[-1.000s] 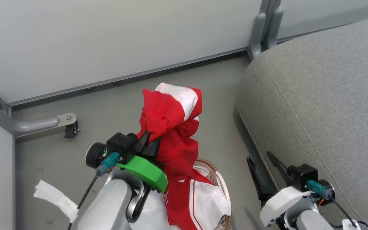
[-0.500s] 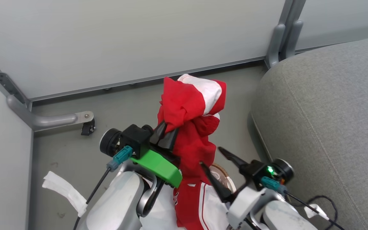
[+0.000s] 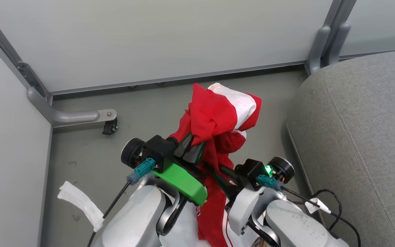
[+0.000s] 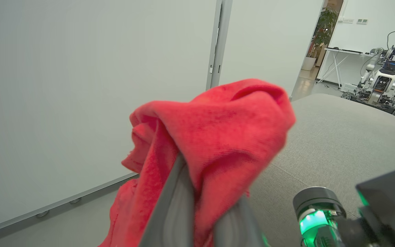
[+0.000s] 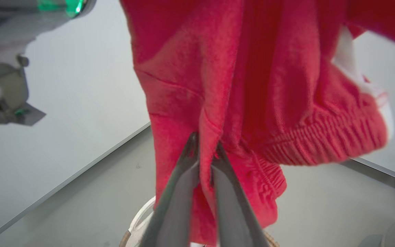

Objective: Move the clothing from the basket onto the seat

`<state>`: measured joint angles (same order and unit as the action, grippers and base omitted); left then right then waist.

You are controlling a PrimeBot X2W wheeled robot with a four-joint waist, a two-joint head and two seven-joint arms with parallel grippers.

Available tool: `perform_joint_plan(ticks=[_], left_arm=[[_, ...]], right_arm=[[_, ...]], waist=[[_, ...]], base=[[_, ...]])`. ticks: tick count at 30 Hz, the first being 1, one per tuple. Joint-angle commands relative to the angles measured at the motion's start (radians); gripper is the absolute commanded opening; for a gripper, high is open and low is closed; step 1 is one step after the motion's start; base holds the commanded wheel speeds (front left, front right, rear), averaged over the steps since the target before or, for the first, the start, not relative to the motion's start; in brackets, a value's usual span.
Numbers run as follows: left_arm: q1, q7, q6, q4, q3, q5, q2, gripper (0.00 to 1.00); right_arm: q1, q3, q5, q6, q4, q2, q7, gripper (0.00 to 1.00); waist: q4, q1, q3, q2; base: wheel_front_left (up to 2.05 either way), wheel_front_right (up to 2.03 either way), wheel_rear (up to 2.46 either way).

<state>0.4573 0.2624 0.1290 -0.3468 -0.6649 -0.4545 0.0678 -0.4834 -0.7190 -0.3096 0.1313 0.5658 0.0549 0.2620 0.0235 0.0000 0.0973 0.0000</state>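
Found left gripper pinching a red fold of the clothing, raised at centre frame. Noted right gripper, spread at lower right a second ago, now clamped on the hanging cloth below. Judged two-point hold secured; tail over the basket, seat at right not yet reached. Carry rightward outstanding.

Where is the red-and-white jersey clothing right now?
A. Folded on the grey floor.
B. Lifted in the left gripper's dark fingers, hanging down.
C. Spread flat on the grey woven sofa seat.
B: the left gripper pinches the clothing, which drapes down beside it, apart from the seat.
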Motion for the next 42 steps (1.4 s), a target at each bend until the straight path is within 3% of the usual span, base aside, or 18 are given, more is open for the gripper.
perform_joint_plan(ticks=[1,26,27,34,42], left_arm=[[0.008,0.004,0.003,0.001,0.001,-0.009,-0.005,0.0],[-0.006,0.004,0.003,0.042,0.038,0.018,0.01,0.0],[-0.014,0.004,0.003,0.047,0.04,0.024,0.011,1.0],[-0.04,0.002,0.003,0.069,0.072,0.072,0.031,1.0],[-0.044,0.002,0.003,0.071,0.093,0.102,0.052,1.0]], right_arm=[[-0.002,-0.004,-0.008,-0.001,0.01,0.003,0.004,0.0],[0.033,0.03,-0.021,-0.001,-0.04,-0.002,0.004,0.0],[0.035,0.038,-0.017,-0.001,-0.046,-0.002,0.004,0.0],[0.055,0.069,-0.016,-0.001,-0.1,-0.002,0.004,0.0],[0.081,0.093,-0.027,-0.001,-0.151,-0.003,0.004,0.0]], waist=[[0.002,0.0,-0.001,0.0],[-0.05,0.0,0.011,0.0],[-0.057,0.0,0.013,0.0],[-0.161,0.0,0.028,0.0],[-0.368,0.0,0.059,0.0]], base=[[0.0,0.0,0.0],[0.0,0.0,0.0],[0.0,0.0,0.0],[0.0,0.0,0.0],[0.0,0.0,0.0]])
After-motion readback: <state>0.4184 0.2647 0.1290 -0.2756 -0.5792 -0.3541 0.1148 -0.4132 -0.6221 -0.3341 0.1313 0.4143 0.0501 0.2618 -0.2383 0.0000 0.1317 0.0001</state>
